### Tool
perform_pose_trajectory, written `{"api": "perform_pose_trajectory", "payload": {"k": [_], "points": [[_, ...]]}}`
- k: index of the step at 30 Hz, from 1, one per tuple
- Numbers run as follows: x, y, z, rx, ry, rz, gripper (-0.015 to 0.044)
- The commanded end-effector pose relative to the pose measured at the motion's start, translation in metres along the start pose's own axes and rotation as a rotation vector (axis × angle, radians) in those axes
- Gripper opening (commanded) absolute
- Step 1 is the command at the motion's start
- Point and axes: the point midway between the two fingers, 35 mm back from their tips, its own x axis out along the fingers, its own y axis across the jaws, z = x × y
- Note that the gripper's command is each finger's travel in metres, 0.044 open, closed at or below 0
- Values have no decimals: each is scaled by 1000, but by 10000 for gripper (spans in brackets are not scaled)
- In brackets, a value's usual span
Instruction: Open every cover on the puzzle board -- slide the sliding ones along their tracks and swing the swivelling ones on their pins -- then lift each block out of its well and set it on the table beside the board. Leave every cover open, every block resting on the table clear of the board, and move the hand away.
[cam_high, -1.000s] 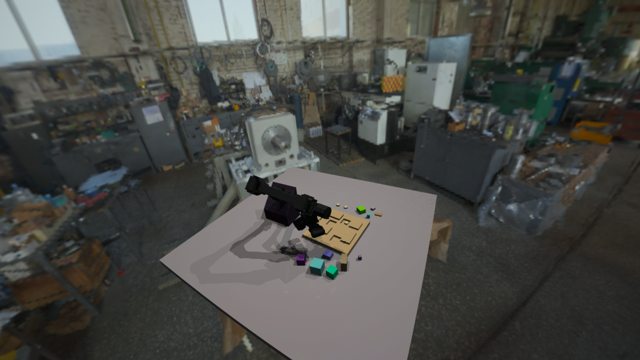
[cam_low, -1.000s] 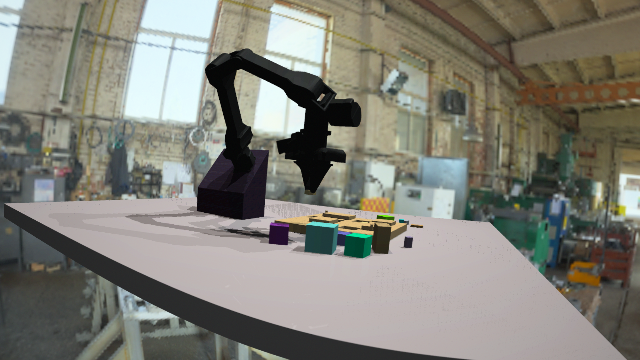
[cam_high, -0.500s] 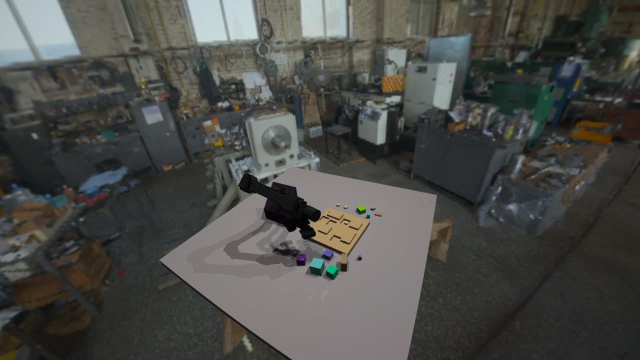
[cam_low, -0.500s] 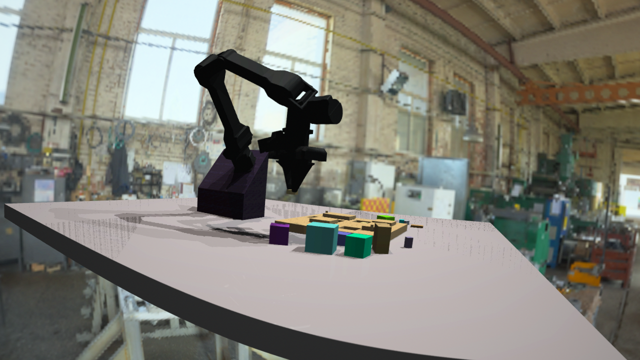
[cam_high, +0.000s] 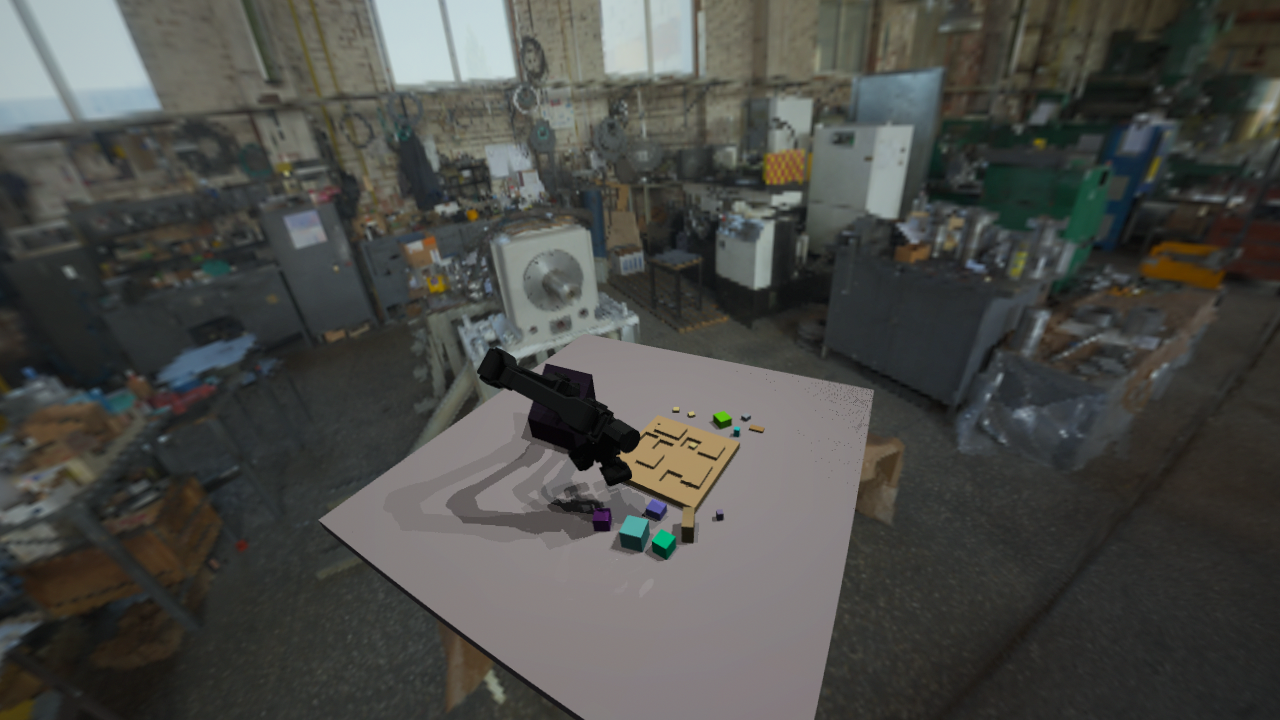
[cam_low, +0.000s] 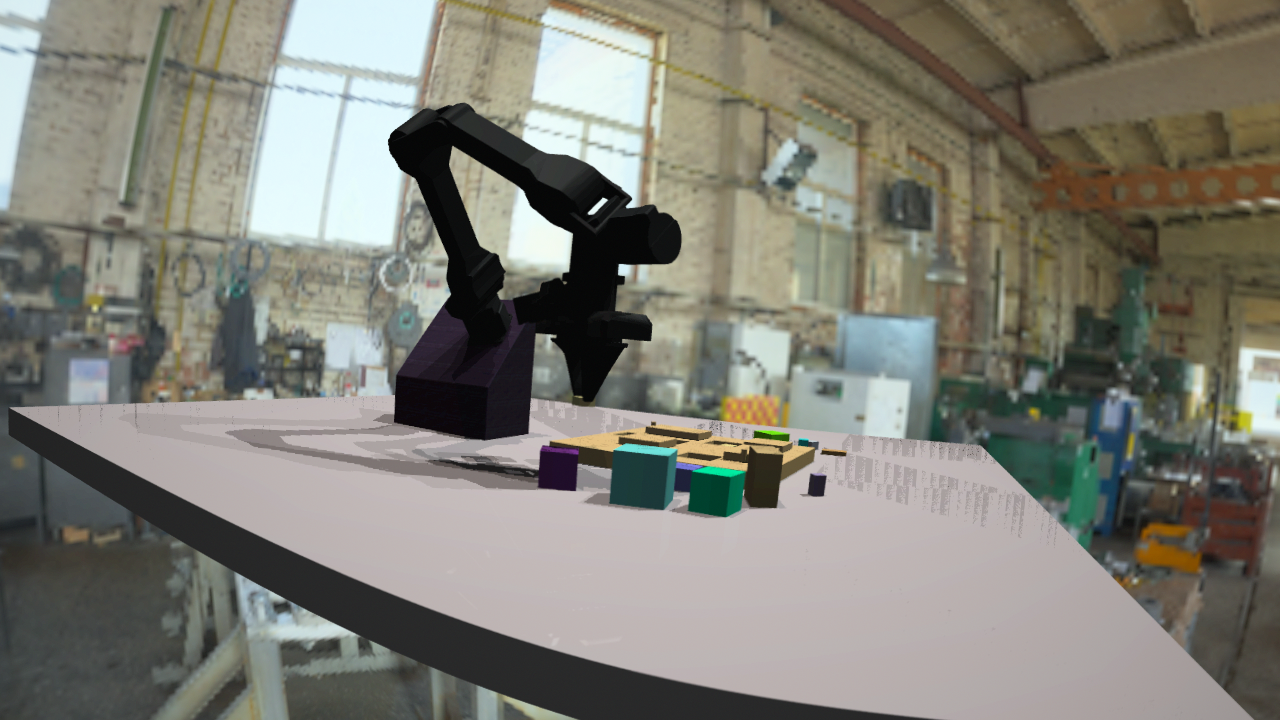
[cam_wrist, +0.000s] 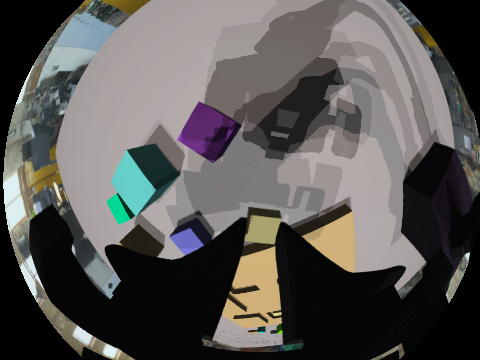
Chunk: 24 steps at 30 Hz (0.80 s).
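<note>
My gripper (cam_low: 583, 396) (cam_wrist: 261, 226) is shut on a small pale-yellow block (cam_wrist: 264, 228), held above the table beside the near-left edge of the tan puzzle board (cam_high: 666, 494) (cam_wrist: 332, 242). Raised covers and dark wells show on the board; how far each cover is open is too small to tell. In front of the board stand a purple block (cam_high: 602, 519) (cam_low: 558, 468) (cam_wrist: 205, 130), a teal block (cam_high: 634, 533) (cam_low: 641, 479), a green block (cam_high: 663, 543) (cam_low: 714, 492), a violet block (cam_high: 656, 509) (cam_wrist: 187, 241), a brown block (cam_high: 687, 525) (cam_low: 763, 477) and a tiny dark-purple block (cam_high: 719, 514) (cam_low: 817, 484).
Beyond the board lie a lime block (cam_high: 722, 419), a small cyan block (cam_high: 736, 431), a tiny slate block (cam_high: 745, 417), a flat orange block (cam_high: 757, 428) and two tiny yellow blocks (cam_high: 675, 409) (cam_high: 691, 413). The arm's dark base (cam_low: 460, 402) stands at the left.
</note>
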Motion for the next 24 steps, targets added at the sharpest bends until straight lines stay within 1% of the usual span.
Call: {"api": "perform_pose_trajectory", "payload": {"k": [1, 24], "points": [[8, -2, -3, -11, 3, -8, 80], [46, -1, -3, -11, 3, -7, 80]]}}
